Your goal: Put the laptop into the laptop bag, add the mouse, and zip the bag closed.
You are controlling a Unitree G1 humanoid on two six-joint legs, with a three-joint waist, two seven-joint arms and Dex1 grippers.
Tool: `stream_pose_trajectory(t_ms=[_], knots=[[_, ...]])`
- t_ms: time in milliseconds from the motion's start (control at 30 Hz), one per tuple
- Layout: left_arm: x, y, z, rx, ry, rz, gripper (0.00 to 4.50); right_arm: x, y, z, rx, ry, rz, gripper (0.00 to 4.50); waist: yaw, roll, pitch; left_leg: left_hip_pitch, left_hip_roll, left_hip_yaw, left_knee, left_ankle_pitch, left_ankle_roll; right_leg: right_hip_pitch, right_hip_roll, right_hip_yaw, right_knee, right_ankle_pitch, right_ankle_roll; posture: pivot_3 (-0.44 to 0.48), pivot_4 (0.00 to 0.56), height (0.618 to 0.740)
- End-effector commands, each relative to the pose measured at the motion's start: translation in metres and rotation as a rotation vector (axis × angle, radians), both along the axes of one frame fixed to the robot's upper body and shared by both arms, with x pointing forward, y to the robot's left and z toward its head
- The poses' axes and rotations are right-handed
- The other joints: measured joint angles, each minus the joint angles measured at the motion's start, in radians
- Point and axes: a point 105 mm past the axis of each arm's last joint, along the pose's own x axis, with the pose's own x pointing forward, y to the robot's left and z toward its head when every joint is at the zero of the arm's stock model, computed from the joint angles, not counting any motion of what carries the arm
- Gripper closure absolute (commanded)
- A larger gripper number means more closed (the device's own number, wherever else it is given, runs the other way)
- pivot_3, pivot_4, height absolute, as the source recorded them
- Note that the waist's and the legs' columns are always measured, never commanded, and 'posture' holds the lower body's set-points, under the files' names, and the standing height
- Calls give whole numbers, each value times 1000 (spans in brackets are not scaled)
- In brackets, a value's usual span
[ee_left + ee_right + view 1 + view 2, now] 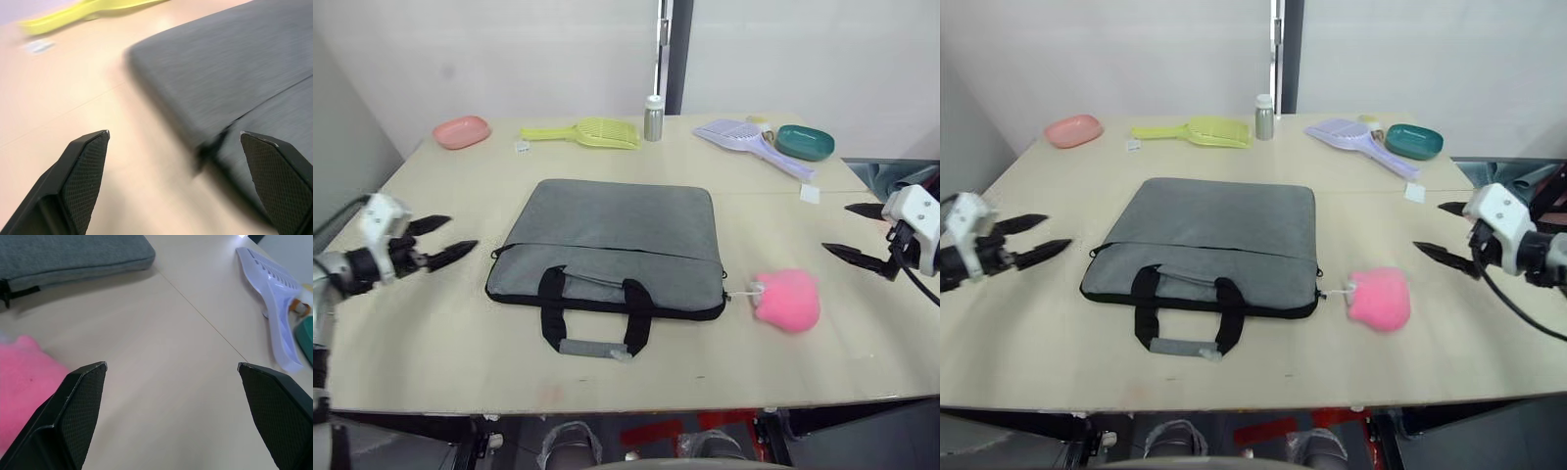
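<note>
Two spread tools, left tool and right tool, flank the flat laptop bag.

We saw a light wooden table with a seam line running across it. Along the far edge sat a pink oval dish at the left corner, then a yellow scoop lying flat, with a small white tag just beside its handle. A small metal bottle with a white cap stood upright near the middle. To its right lay a lilac scoop, handle pointing toward the near side, and a teal oval dish just beside it. Another white tag lay near the lilac handle's tip. A white wall stood behind.
</note>
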Motion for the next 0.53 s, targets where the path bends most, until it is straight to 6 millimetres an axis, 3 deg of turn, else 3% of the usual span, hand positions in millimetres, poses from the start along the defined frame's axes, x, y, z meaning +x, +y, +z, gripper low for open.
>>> stream_pose_trajectory(t_ms=[33,167,533], knots=[[1,25,8,108,3,93,31,1,-1,15,-14,-41,21,0,5,0,0,0,0,0,2,0,0,0,0,0,2,0,0,0,150,740],[3,45,13,163,2,173,31,3,-2,18,-14,-44,17,0,14,0,0,1,0,-1,10,0,0,0,-1,0,9,0,0,0,150,740],[9,44,10,138,30,149,31,0,5,9,19,-12,26,0,17,-1,1,-2,-1,-3,16,-1,1,0,-3,0,14,0,-1,0,150,740]])
